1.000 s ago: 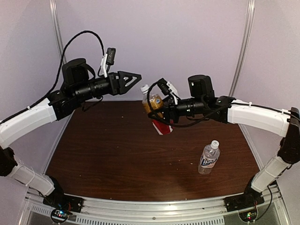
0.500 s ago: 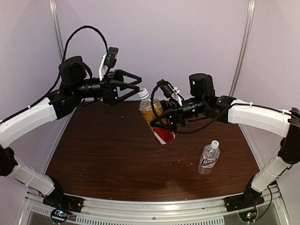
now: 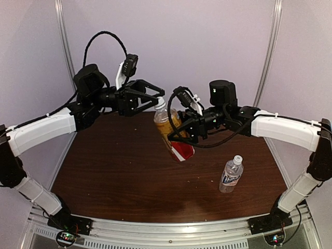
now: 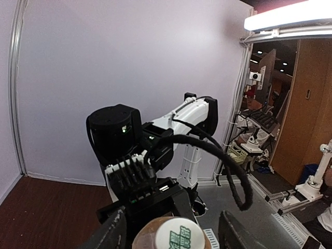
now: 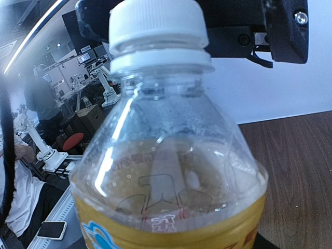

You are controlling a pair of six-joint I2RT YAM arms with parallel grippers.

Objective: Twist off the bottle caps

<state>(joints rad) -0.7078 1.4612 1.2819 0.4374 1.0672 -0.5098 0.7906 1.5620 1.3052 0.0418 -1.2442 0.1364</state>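
1. Your left jaws now stand spread on either side of the white cap (image 3: pixel 160 102) of the amber bottle (image 3: pixel 171 129). A second ago they were just up and to the left of it and stood open, and half a second ago they were still open but just short of it
2. In the left wrist view a gap shows between the white cap and each of the fingers (image 4: pixel 111 234), so the left jaws are released and not pinching anything. The cap is on the neck
3. Your right jaws are clenched on the amber bottle around its middle, just above the red label (image 3: pixel 182 151). They hold it in the air over the far middle of the surface (image 3: pixel 114 166), and that grip looks the same as before
4. The amber bottle leans with its cap up and to the left, toward the left jaws, and its base down and to the right. Compared with a second ago it sits slightly lower, and more of the label shows below the right jaws
5. In the right wrist view the white cap is seated on the neck ring, with black parts of the left jaws close behind it
6. The clear bottle (image 3: pixel 231 175) stands upright on the right side of the surface with the second white cap (image 3: pixel 237 158) on it, well apart from both jaws. It has not moved
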